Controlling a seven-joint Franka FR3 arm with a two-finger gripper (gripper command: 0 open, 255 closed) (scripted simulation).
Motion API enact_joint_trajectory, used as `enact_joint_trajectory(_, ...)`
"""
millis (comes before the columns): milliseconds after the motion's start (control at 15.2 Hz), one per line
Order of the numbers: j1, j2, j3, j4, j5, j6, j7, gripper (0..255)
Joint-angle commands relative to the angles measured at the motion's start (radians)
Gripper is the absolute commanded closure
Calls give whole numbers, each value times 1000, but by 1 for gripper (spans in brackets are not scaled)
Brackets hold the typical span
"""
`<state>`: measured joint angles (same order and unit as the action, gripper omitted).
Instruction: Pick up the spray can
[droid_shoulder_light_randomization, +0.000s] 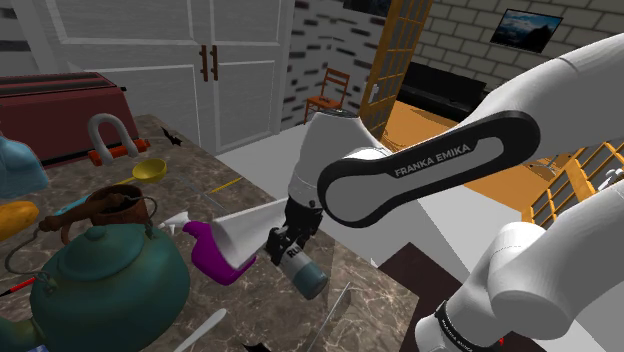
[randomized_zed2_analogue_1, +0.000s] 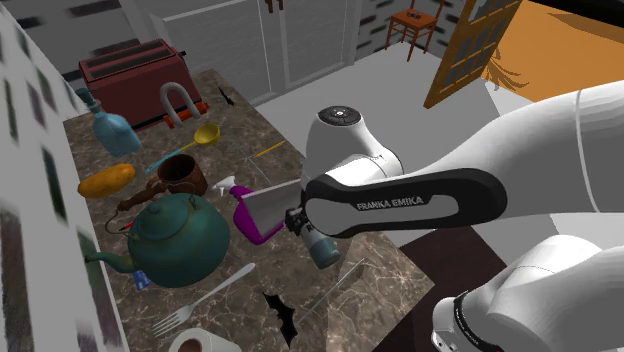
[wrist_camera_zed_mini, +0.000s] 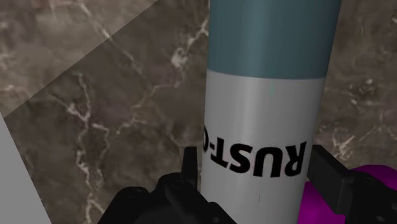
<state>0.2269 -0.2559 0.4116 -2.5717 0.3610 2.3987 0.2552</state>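
Teal-capped, grey-bodied spray can (wrist_camera_zed_mini: 267, 95) is clamped between the two fingers of the tool (wrist_camera_zed_mini: 256, 167), lettered end nearest. Its long axis runs crosswise to the fingers, teal end over the marbled bench (wrist_camera_zed_mini: 95, 95). Contact with bench: cannot tell.

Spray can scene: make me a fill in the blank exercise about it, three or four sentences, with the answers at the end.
1. The claw is ____ on the spray can.
2. The black lettering on the spray can reads ____.
3. The spray can's one coloured band matches the kettle, which is ____.
4. The toaster is coloured ____.
Missing words: shut; RUST-O; teal; red.
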Motion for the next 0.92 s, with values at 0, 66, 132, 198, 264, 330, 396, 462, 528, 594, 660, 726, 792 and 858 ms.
enact_joint_trajectory(0,1,-15,-3,9,-1,-24,2,255)
enact_joint_trajectory(66,0,-26,-5,15,-2,-40,3,255)
enact_joint_trajectory(132,0,-35,-7,21,-2,-56,5,255)
enact_joint_trajectory(198,0,-45,-9,27,-3,-72,7,255)
enact_joint_trajectory(264,0,-54,-12,34,-4,-87,8,255)
enact_joint_trajectory(330,0,-63,-14,41,-6,-103,10,255)
enact_joint_trajectory(396,-1,-72,-16,48,-7,-119,11,255)
enact_joint_trajectory(462,-1,-80,-18,55,-8,-134,13,255)
enact_joint_trajectory(528,-1,-88,-21,63,-9,-149,15,255)
enact_joint_trajectory(594,-2,-95,-23,71,-11,-165,16,255)
enact_joint_trajectory(660,-2,-103,-25,79,-12,-180,18,255)
enact_joint_trajectory(726,-2,-110,-28,87,-14,-195,20,255)
enact_joint_trajectory(792,-3,-116,-30,95,-15,-210,22,255)
enact_joint_trajectory(858,-3,-123,-32,104,-17,-225,23,255)
